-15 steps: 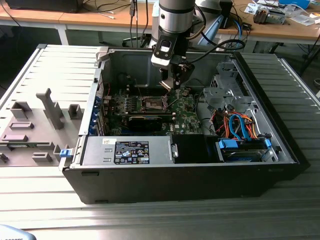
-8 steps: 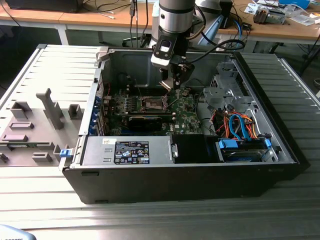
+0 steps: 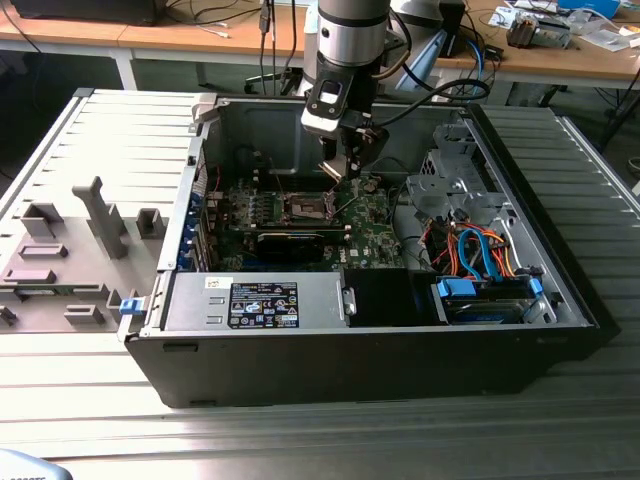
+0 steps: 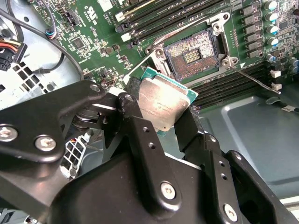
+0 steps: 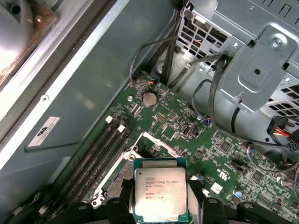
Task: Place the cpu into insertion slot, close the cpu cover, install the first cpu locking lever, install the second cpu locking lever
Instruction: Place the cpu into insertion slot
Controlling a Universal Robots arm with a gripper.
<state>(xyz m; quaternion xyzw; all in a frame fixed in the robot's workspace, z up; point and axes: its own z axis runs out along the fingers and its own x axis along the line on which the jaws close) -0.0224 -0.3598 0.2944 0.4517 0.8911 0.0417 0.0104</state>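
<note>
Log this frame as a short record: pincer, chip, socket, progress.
pincer: shut on the chip's edges
chip: held above the green board, near the socket, not seated
socket: uncovered, empty, contacts showing
progress: chip picked up, not yet placed

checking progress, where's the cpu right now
In the second wrist view the cpu sits clamped in the gripper, above the green board and just beside the empty insertion slot, not in it.
</note>
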